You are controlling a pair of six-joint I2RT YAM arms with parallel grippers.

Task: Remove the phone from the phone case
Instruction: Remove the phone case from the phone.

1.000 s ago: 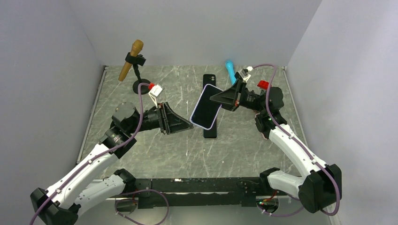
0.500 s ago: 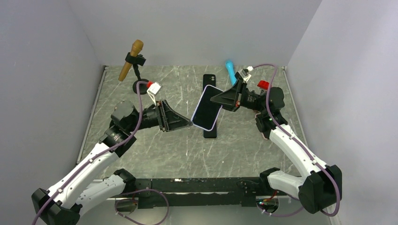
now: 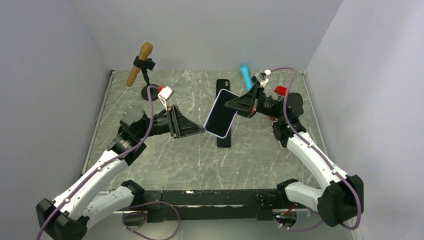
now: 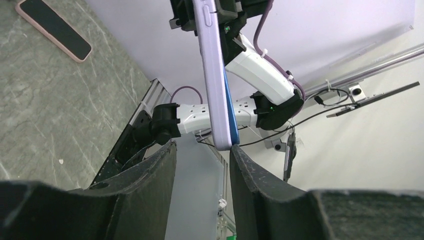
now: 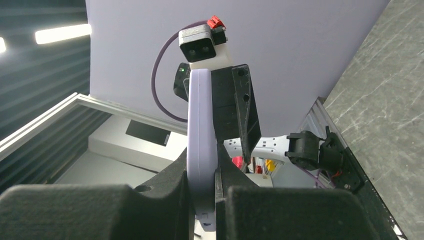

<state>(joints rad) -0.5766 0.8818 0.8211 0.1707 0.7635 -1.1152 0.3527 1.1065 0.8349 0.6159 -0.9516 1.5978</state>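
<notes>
A phone in a lilac case (image 3: 220, 120) is held in the air above mid-table, tilted, screen toward the camera. My right gripper (image 3: 234, 106) is shut on its upper right edge; in the right wrist view the case (image 5: 201, 125) sits edge-on between the gripper's (image 5: 202, 167) pads. My left gripper (image 3: 204, 131) is open at the phone's lower left corner. In the left wrist view the case (image 4: 212, 75) hangs edge-on with the phone's blue edge (image 4: 228, 117) showing, and its lower end touches the tip of the right finger (image 4: 235, 152) of the open gripper (image 4: 202, 146).
A second dark phone lies flat on the table under the held one; another, with a pinkish rim, shows in the left wrist view (image 4: 54, 29). A brown microphone on a black stand (image 3: 140, 62) stands back left. A blue object (image 3: 245, 75) lies at the back.
My left gripper has barely moved; its tips are still at the phone's lower left corner. The right gripper and phone have barely moved.
</notes>
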